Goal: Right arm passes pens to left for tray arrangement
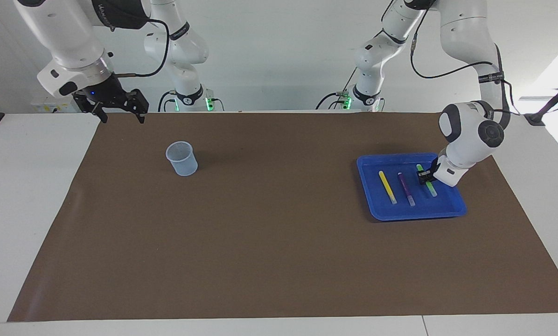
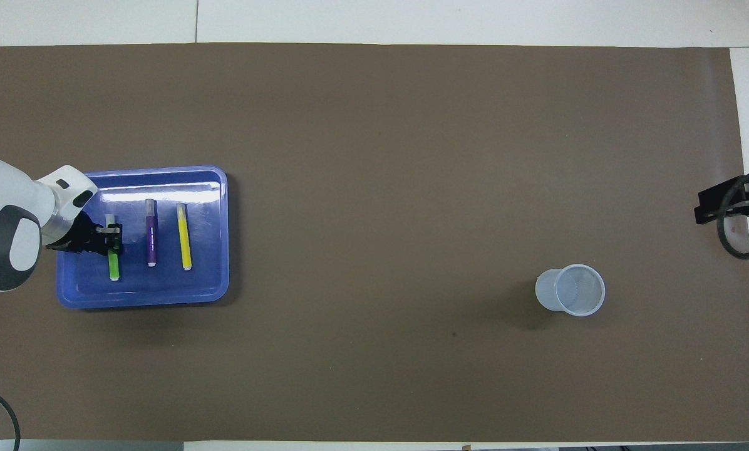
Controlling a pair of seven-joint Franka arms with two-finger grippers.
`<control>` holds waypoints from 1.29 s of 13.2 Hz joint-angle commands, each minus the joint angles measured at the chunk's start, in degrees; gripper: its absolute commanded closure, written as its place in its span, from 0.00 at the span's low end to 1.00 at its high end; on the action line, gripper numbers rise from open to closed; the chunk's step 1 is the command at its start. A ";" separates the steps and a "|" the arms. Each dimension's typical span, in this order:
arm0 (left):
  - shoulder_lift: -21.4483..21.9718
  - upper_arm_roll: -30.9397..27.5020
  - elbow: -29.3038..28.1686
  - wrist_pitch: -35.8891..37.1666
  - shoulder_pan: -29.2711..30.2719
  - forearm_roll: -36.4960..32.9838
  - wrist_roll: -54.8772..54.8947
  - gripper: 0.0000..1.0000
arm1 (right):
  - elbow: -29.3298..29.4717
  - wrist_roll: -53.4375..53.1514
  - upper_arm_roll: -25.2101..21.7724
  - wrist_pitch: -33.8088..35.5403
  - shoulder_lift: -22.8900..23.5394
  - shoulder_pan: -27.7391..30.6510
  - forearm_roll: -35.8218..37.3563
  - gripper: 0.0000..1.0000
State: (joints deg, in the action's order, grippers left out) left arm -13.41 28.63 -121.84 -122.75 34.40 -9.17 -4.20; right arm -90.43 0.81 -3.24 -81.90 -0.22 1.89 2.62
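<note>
**Ana:** Left end effector [image 1: 424, 177] is down in the tray, on the green pen's middle. Whether it is pinching that pen or has let go, I cannot tell. Right end effector [image 1: 122, 116] waits with its fingers spread, up over the mat edge at the right arm's end.

**Ben:** And the layout, biggest first?

**Ana:** Bench [image 1: 27, 210], with the brown mat [image 1: 260, 242] on it. The blue tray [image 1: 414, 215] sits on the mat toward the left arm's end. The clear cup [image 1: 182, 159] stands well apart, toward the right arm's end. All three pens lie in the tray, side by side and apart. The purple pen [image 1: 406, 188] lies between the yellow pen [image 1: 387, 186] and the green pen [image 1: 432, 190], with green nearest the left arm's end.

**Ben:** So the arranging looks nearly done. What could spoil it?

**Ana:** If it lifts before the pen is fully free, the pen could come up with it, drop askew or roll against the purple one. The wrist also hangs low over the tray's rim, so a sideways retreat could nudge the tray and shift the row.
</note>
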 commanded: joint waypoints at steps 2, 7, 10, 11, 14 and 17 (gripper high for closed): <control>1.37 0.55 -1.73 -1.88 1.37 -1.03 0.07 0.00 | 1.21 0.60 -1.41 0.61 0.13 -1.53 -1.39 0.00; 1.19 0.64 2.12 2.58 0.68 -1.03 0.06 0.00 | 1.22 -1.25 -1.50 0.78 0.30 -1.54 -1.30 0.00; 1.37 0.99 9.84 10.31 -4.75 -0.50 -0.28 0.00 | 0.60 -0.72 -1.95 0.87 -0.49 -1.36 -1.39 0.00; 1.63 0.99 11.96 12.51 -7.13 -0.50 -0.37 0.00 | 0.52 -1.16 -1.86 0.69 -0.66 -1.01 -1.39 0.00; 4.96 1.16 13.39 14.73 -11.01 -0.50 -1.69 0.00 | -0.01 -0.99 -1.86 0.43 -0.93 -0.75 -1.48 0.00; 8.65 2.21 14.35 18.67 -11.28 2.64 -1.69 0.00 | -0.10 -0.90 -1.77 0.61 -0.93 -1.27 -1.48 0.00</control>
State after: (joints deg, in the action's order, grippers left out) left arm -7.55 30.45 -108.05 -107.38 22.94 -8.59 -5.82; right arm -90.00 0.06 -4.97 -81.84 -0.45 0.68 2.35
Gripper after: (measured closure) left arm 0.000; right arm 0.000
